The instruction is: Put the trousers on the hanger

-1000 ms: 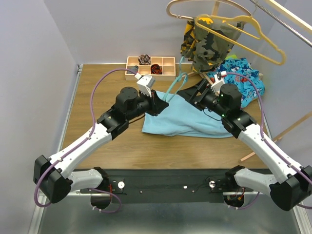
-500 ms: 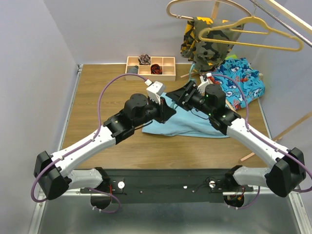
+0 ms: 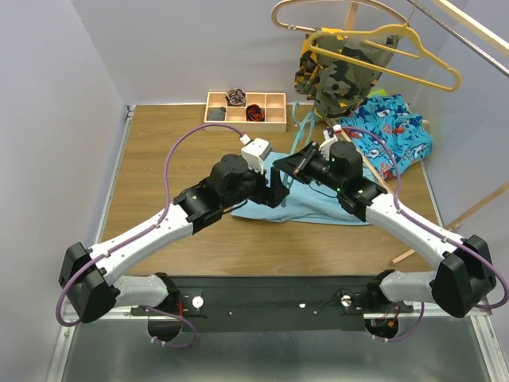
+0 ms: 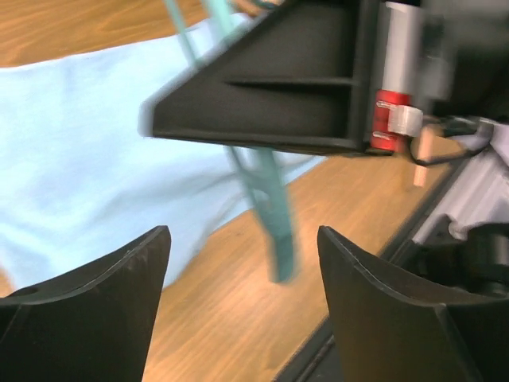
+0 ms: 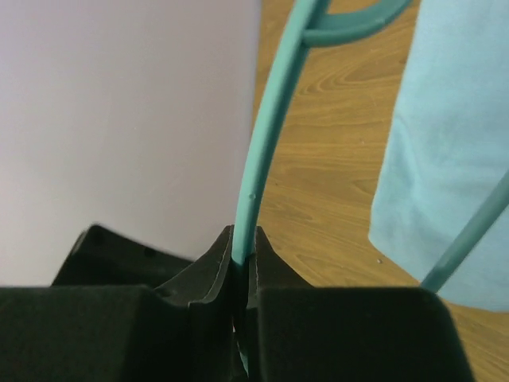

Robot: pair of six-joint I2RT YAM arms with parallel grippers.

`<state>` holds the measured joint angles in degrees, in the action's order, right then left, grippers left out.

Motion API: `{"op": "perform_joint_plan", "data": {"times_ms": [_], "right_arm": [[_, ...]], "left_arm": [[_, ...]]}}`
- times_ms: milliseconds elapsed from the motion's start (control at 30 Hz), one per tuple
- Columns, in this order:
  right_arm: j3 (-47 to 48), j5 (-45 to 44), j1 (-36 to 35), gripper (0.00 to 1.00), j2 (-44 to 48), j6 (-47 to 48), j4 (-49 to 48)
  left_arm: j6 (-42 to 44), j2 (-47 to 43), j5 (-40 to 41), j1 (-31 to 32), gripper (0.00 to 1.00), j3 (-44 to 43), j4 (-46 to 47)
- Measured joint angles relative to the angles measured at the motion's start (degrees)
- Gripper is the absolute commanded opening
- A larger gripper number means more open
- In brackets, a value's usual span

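Observation:
The light blue trousers (image 3: 322,200) lie flat on the wooden table, partly under both arms. The thin teal hanger (image 3: 300,131) stands tilted over their far edge, with its hook toward the back. My right gripper (image 3: 297,165) is shut on one curved bar of the hanger (image 5: 266,151), with the trousers (image 5: 457,119) to its right. My left gripper (image 3: 278,189) stands open just in front of it. Between its spread fingers hangs a blurred teal bar of the hanger (image 4: 266,203), untouched, above the trousers (image 4: 87,143) and bare wood.
A wooden compartment tray (image 3: 274,113) sits at the back. A camouflage garment (image 3: 338,68) hangs behind an empty yellow hanger (image 3: 398,60) at back right, above a blue shark-print cloth (image 3: 394,131). A pale wooden hanger (image 3: 318,9) hangs at the top. A wooden stick (image 3: 413,253) lies at the right.
My left gripper has opened and let go of the hanger. My right gripper has closed on the hanger bar. Both grippers moved toward the middle of the table.

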<state>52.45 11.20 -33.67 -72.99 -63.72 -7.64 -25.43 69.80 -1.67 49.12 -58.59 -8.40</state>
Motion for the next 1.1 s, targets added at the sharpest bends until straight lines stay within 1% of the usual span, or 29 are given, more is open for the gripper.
{"op": "perform_joint_plan", "data": {"times_ms": [100,167,200,233,300,400,433,533,600,833,933,1033,1067,1100], "right_arm": [[-1.9,-0.2,0.0,0.01,0.0,0.2,0.0],[-3.2,0.0,0.1,0.01,0.0,-0.1,0.4],[-3.8,0.3,0.1,0.01,0.1,0.0,0.5],[-4.3,0.8,0.1,0.01,0.1,0.2,0.4],[-5.1,1.9,0.1,0.01,0.2,0.6,0.1],[-6.9,5.2,0.1,0.01,0.3,0.9,-2.8],[-8.7,7.2,0.1,0.01,0.3,0.3,-6.4],[-13.0,10.7,0.1,0.01,0.2,-1.4,-13.2],[-14.7,12.3,0.1,0.01,-0.1,-2.0,-15.8],[-15.0,16.4,0.0,0.01,-1.7,-2.3,-23.4],[-15.0,17.9,0.0,0.01,-3.7,-2.5,-26.5],[-15.0,18.8,-0.1,0.01,-5.4,-2.9,-28.6],[-15.0,19.0,-0.1,0.01,-5.8,-3.0,-29.2],[-15.0,19.3,-0.1,0.01,-6.0,-3.1,-29.7]], "left_arm": [[-0.8,0.7,-0.2,-3.7,0.84,1.2,-1.0],[-1.2,0.7,-0.5,-8.0,0.85,4.2,-0.9],[-1.3,0.7,-0.6,-11.6,0.85,6.6,-0.9],[-1.4,0.7,-0.6,-13.2,0.85,8.0,-0.7],[-1.9,0.6,-1.8,-19.9,0.85,12.2,-0.4],[-2.9,0.6,-4.5,-26.0,0.85,16.8,2.0],[-3.3,0.7,-5.5,-27.1,0.85,17.9,3.0],[-4.7,2.0,-9.0,-31.0,0.84,22.3,8.3],[-5.8,3.6,-11.3,-32.2,0.85,24.2,11.8],[-10.4,11.2,-19.8,-32.5,0.84,28.0,26.6],[-11.1,14.7,-21.3,-32.5,0.82,28.2,30.5],[-11.5,18.0,-22.0,-32.5,0.78,28.0,33.6],[-11.5,19.0,-22.2,-32.5,0.71,27.8,34.1],[-11.8,20.7,-22.5,-32.5,0.67,27.3,35.2]]}}
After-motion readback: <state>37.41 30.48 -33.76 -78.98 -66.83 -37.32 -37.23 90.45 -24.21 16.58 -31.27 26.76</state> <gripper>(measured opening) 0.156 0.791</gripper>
